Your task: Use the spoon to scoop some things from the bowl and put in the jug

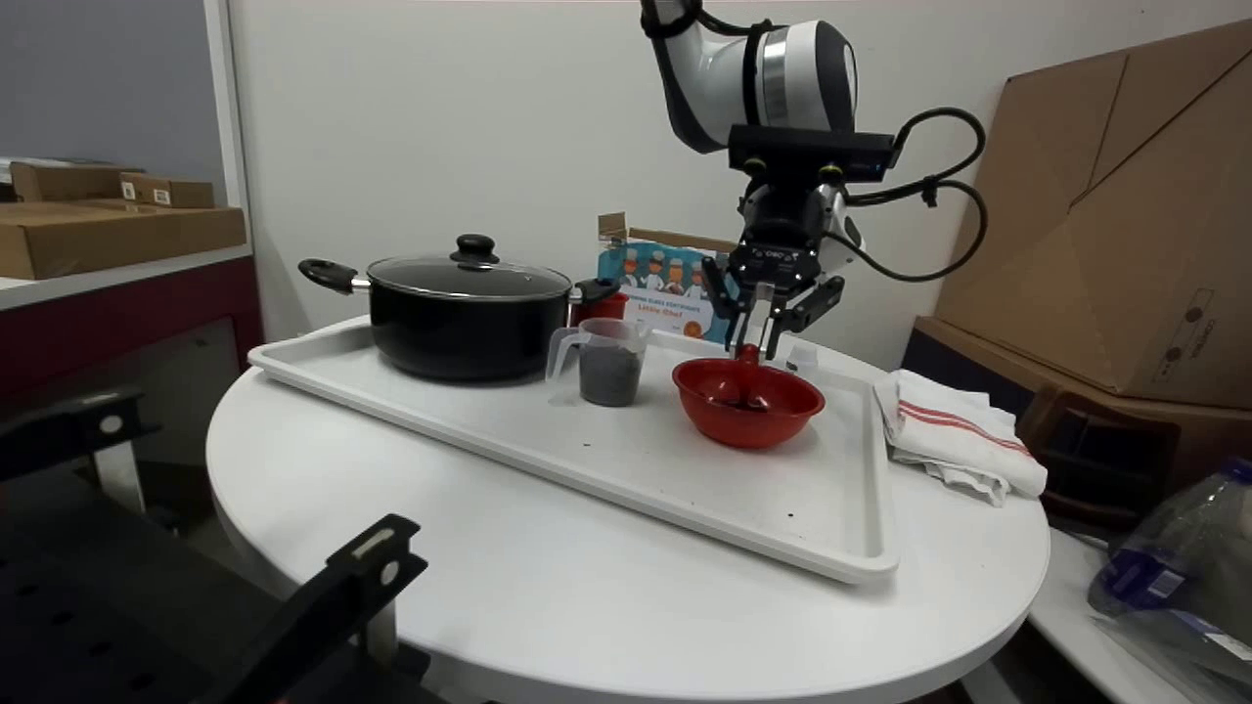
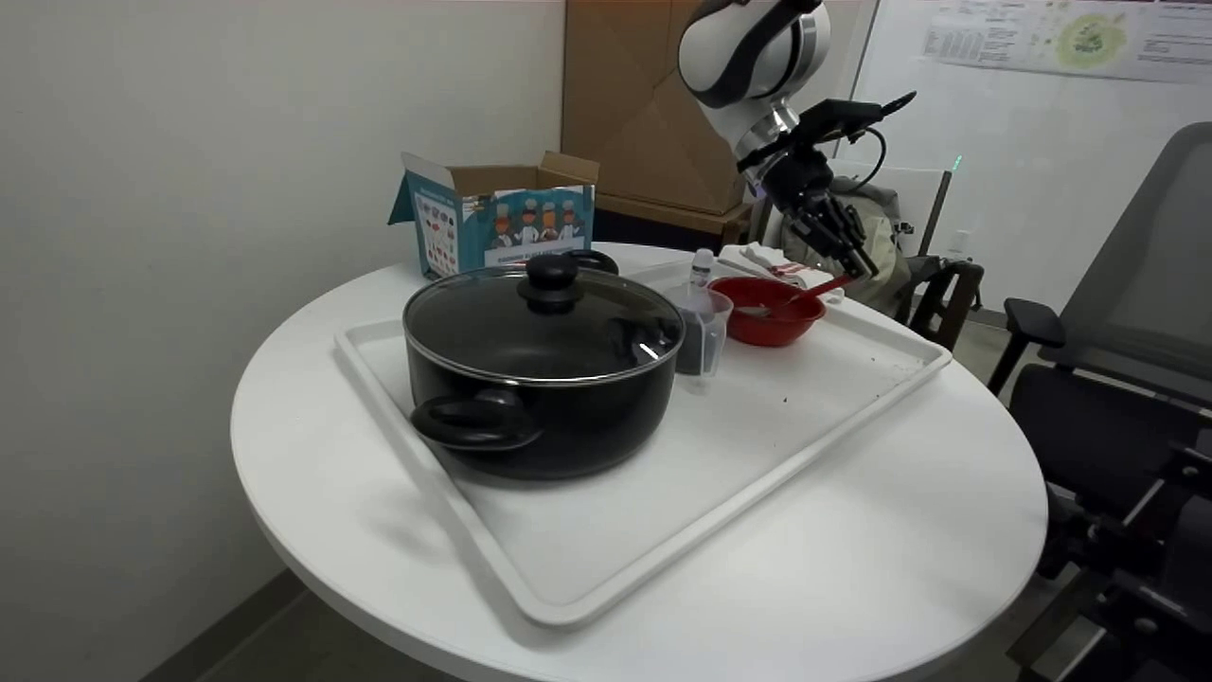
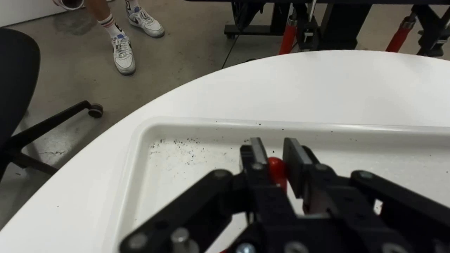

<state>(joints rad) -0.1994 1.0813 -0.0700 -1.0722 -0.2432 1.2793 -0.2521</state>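
One gripper [image 1: 753,349] pinches the spoon [image 2: 822,289], dipped into the bowl [image 1: 748,428]; the jug [image 1: 610,366] sits toward the bowl's ten o'clock in an exterior view. Scooping is likely the step; next, let go of the spoon.

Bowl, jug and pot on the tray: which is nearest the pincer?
The shallow red bowl: the pincer grips a red-handled spoon that slants down into it. The jug and the lidded black pot stand farther away.
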